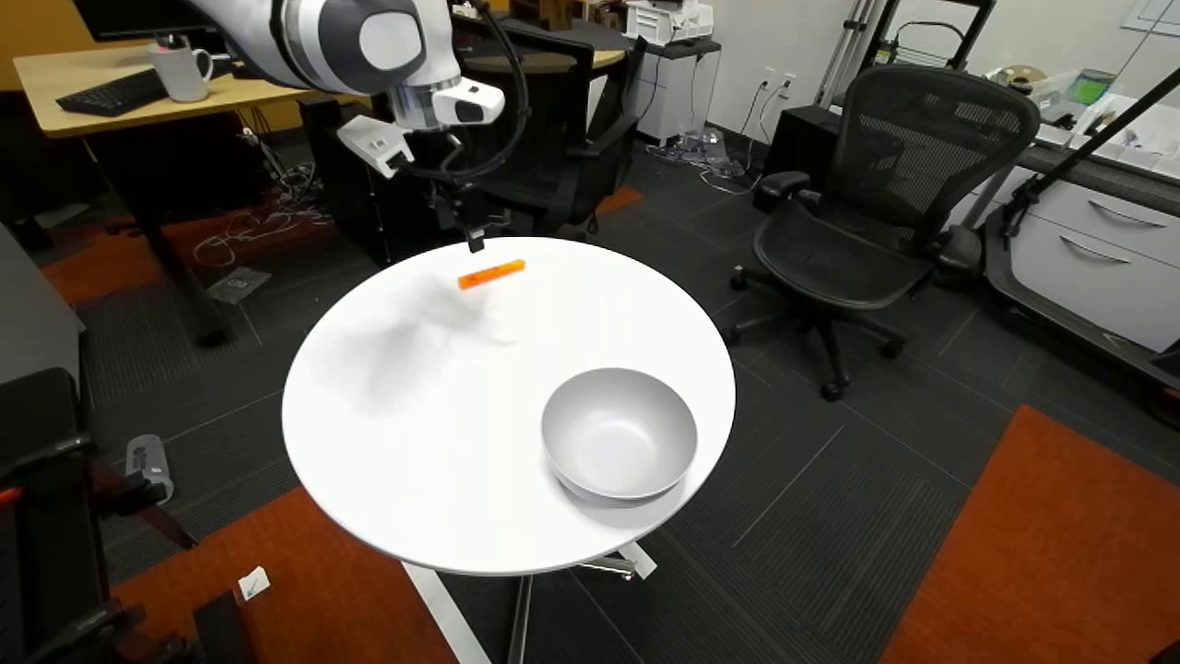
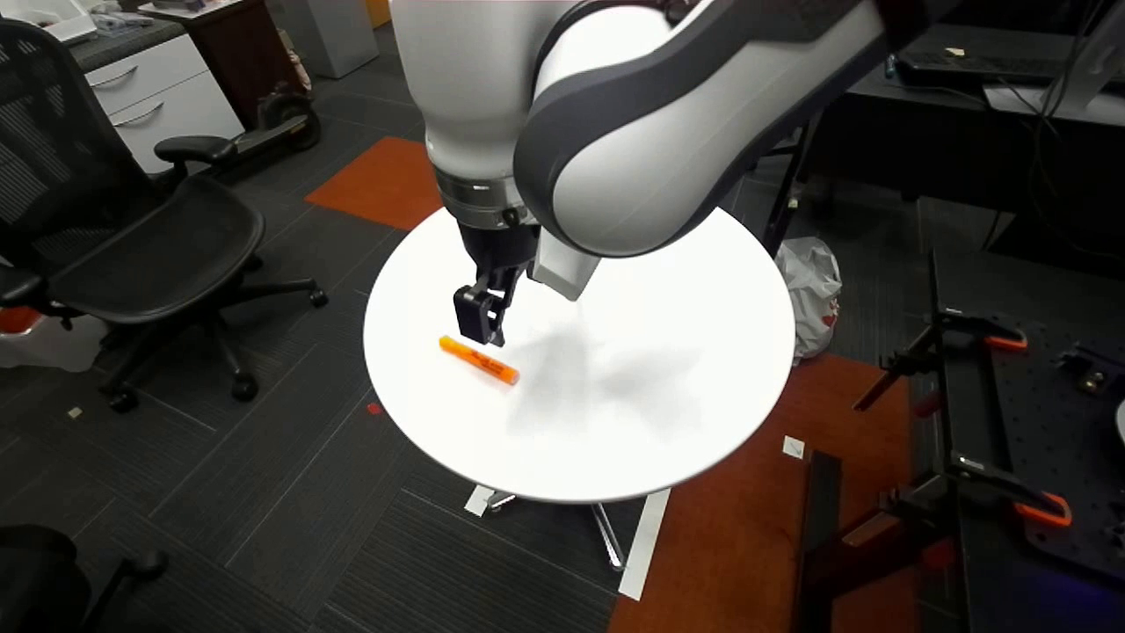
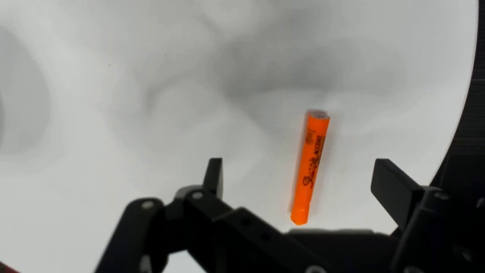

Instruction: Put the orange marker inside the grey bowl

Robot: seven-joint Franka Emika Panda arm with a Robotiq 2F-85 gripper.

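Observation:
The orange marker (image 1: 491, 274) lies on the white round table (image 1: 415, 480) near its edge; it also shows in an exterior view (image 2: 479, 360) and in the wrist view (image 3: 310, 163). The grey bowl (image 1: 619, 433) stands upright on the table, away from the marker, with nothing visible inside. In an exterior view the arm hides it. My gripper (image 3: 297, 167) is open and empty above the table, its fingers apart on either side of the marker in the wrist view, not touching it. The gripper also shows in both exterior views (image 1: 473, 235) (image 2: 486, 325).
A grey rounded shape (image 3: 22, 98) shows at the wrist view's left edge; I cannot tell if it is bowl or shadow. A black office chair (image 1: 857, 203) stands beside the table. A desk (image 1: 111, 74) with a mug (image 1: 182, 72) is behind the arm.

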